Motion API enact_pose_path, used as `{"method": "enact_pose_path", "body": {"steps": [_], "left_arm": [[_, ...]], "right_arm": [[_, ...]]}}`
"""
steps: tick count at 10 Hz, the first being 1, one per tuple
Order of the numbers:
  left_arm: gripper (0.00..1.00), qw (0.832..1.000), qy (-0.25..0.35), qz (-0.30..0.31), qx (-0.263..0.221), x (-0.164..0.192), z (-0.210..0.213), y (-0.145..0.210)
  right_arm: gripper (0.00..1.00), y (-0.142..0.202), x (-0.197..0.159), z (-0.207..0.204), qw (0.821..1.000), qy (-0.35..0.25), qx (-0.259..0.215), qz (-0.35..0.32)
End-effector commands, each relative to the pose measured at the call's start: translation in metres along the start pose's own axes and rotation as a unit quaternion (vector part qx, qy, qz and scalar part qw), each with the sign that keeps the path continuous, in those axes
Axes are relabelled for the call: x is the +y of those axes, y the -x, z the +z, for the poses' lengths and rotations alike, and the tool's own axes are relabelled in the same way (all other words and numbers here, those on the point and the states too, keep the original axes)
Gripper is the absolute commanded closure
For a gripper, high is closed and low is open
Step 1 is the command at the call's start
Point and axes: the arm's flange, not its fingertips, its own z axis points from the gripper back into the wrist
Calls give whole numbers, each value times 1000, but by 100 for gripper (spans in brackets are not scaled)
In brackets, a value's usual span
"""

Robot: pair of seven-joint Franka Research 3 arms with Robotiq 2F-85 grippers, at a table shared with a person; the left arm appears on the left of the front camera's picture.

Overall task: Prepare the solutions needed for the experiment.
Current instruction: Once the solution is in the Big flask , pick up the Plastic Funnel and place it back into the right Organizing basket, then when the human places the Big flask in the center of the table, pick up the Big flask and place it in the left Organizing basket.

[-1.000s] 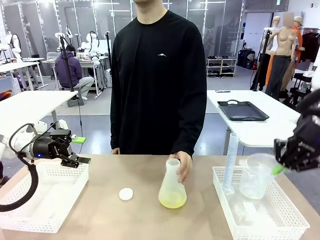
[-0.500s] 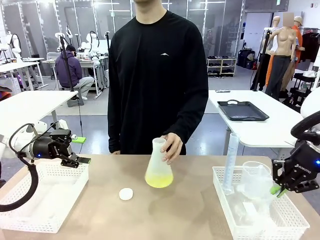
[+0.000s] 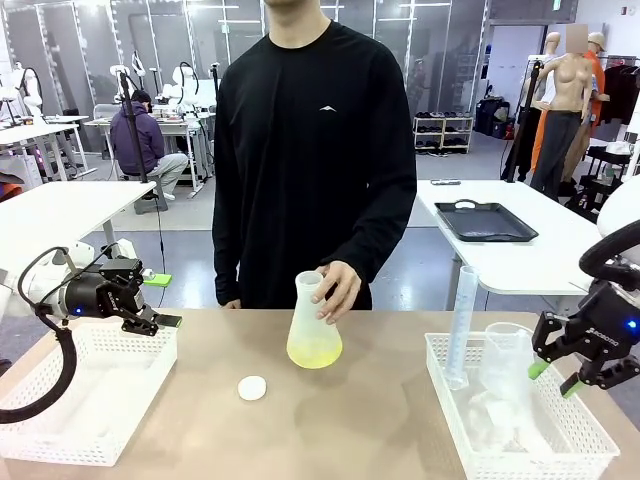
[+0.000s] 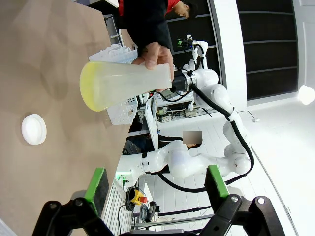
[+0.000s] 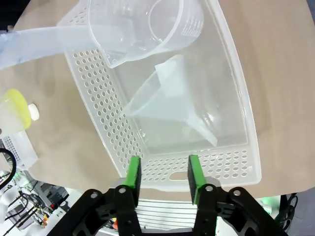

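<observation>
The solutions (image 3: 314, 351) are a shallow layer of pale yellow liquid in the bottom of a conical flask (image 3: 312, 318). A person's hand (image 3: 337, 290) holds that flask by the neck just above the table's middle. The left wrist view has the flask (image 4: 123, 82) lying sideways in that hand. My left gripper (image 3: 152, 321) hangs open over the left basket, holding nothing, its jaws wide (image 4: 155, 184). My right gripper (image 3: 553, 377) stands open at the right basket's outer side, just right of a clear beaker (image 3: 505, 358). Nothing sits between its green pads (image 5: 133, 172).
A small white round cap (image 3: 252, 388) lies on the table left of the flask. The right white basket (image 3: 440, 352) holds the beaker, a tall graduated cylinder (image 3: 462, 325) and a clear funnel (image 5: 167, 103). Under my left gripper is an empty white basket (image 3: 60, 450).
My right gripper has lowered the beaker into the right basket and opened off it. The person lifted the flask and carried it to the left.
</observation>
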Motion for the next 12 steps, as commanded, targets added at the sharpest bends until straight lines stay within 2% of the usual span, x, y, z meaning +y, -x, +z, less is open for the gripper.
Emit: {"method": "enact_pose_path", "body": {"steps": [1,10,11,12], "left_arm": [[0,1000,-1,-1,1,-2,0,-1],[0,1000,-1,-1,1,-2,0,-1],[0,1000,-1,-1,1,-2,0,-1],[0,1000,-1,-1,1,-2,0,-1]], "right_arm": [[44,1,-1,1,1000,0,2,-1],[44,0,0,0,1000,0,1,0],[44,5,-2,3,995,-58,54,60],[44,4,7,4,994,-88,40,52]]}}
